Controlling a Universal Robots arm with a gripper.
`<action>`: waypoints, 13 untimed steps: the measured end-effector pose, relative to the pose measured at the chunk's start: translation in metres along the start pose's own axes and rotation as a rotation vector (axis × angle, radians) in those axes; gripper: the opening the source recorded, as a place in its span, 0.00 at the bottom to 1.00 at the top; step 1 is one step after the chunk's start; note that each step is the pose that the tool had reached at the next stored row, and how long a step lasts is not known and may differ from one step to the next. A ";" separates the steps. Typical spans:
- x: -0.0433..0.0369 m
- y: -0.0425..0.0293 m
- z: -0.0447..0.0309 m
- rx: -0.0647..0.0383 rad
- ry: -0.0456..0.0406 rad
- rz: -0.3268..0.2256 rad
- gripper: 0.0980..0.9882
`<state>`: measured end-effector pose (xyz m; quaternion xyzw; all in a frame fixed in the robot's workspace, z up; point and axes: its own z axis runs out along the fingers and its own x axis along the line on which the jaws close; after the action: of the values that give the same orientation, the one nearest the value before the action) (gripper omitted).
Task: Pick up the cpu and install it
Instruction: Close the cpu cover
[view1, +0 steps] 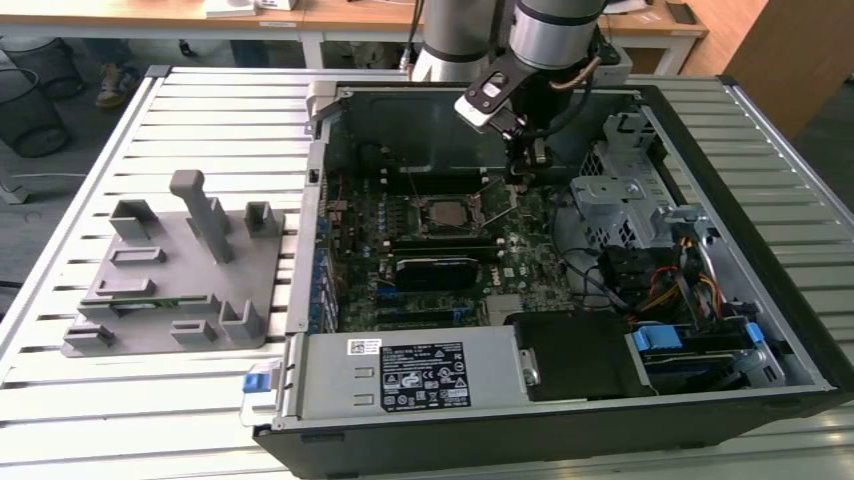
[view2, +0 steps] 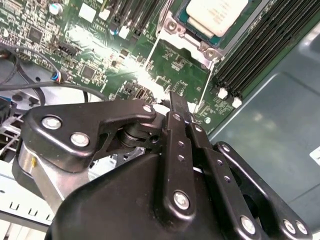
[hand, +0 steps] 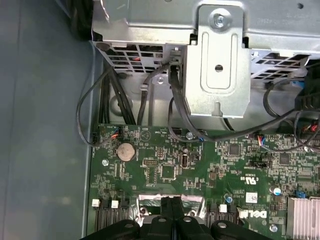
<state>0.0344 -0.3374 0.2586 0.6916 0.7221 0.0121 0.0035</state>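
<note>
An open computer case (view1: 561, 440) lies on a slatted metal table (view1: 134, 420). Inside it are a green motherboard (view1: 527, 265), a silver power supply (view1: 334, 385) and coloured wires (view1: 667, 290). A grey plastic fixture (view1: 167, 290) stands beside the case, on the exterior view's left. A round coin battery (hand: 125, 150) sits on the motherboard

I'm working on a slatted metal desk (view1: 134, 420) with pale ribs running across it, evenly and brightly lit. In the exterior view, light wooden tables (view1: 347, 18) on white legs (view1: 311, 48) stand behind it, and a wooden panel (view1: 787, 50) is at the exterior view's right. At the exterior view's left there's grey floor (view1: 34, 215), a black mesh wastebasket (view1: 34, 105) and a person's shoe (view1: 114, 88) under the tables.
</note>
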 end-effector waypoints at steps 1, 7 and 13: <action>0.0005 0.0010 0.0003 0.000 0.0000 -0.001 0.01; 0.0027 0.0080 0.0030 0.000 -0.0005 -0.004 0.01; 0.0042 0.0137 0.0055 0.000 -0.0004 -0.005 0.01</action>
<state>0.0480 -0.3326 0.2534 0.6900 0.7237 0.0120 0.0036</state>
